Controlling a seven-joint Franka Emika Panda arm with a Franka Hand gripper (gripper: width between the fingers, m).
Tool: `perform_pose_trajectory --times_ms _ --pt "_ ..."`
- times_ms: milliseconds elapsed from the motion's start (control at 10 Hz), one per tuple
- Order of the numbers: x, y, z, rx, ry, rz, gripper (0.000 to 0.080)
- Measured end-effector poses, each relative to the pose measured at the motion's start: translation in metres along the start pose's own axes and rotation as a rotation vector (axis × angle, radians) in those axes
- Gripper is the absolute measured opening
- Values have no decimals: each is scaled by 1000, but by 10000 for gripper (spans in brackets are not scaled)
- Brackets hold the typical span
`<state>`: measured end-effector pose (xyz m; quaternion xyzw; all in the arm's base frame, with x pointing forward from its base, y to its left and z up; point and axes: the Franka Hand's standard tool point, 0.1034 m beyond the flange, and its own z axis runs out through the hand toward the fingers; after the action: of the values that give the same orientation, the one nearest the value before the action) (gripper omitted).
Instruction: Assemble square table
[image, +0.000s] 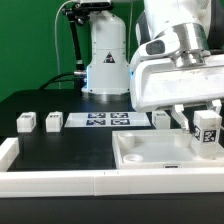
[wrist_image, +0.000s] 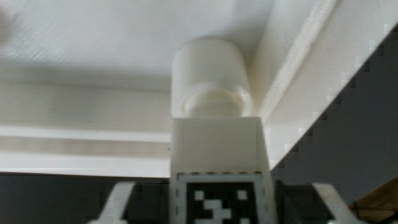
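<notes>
The hand (image: 205, 122) is pinching one white tagged leg (image: 208, 132) between its fingers, over the end of the square top (image: 150, 152) nearest the desk's (image: 70, 146) edge at the exterior view's right. In the wrist view the leg's (wrist_image: 217, 110) rounded end lies close by the top's raised rim (wrist_image: 302, 60); whether they touch cannot be told. The top lies by the desk's near edge. Three loose legs (image: 26, 122) (image: 53, 122) (image: 162, 120) lie mid-desk in line with the marker board (image: 105, 120).
</notes>
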<state>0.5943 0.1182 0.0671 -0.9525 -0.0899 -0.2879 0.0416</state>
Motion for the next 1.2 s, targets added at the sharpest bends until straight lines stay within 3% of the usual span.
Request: perform_pose_trajectory --times_ms 300,400,500,600,1000,1200 --pt "-2 0 1 4 -26 5 288" --pt "-2 0 1 4 -28 5 552" --pt "-2 0 1 4 -28 5 552" --pt "-2 0 1 5 -29 5 627" --pt "-2 -1 1 6 -33 6 649" --pt "11 -4 -13 14 -50 2 649"
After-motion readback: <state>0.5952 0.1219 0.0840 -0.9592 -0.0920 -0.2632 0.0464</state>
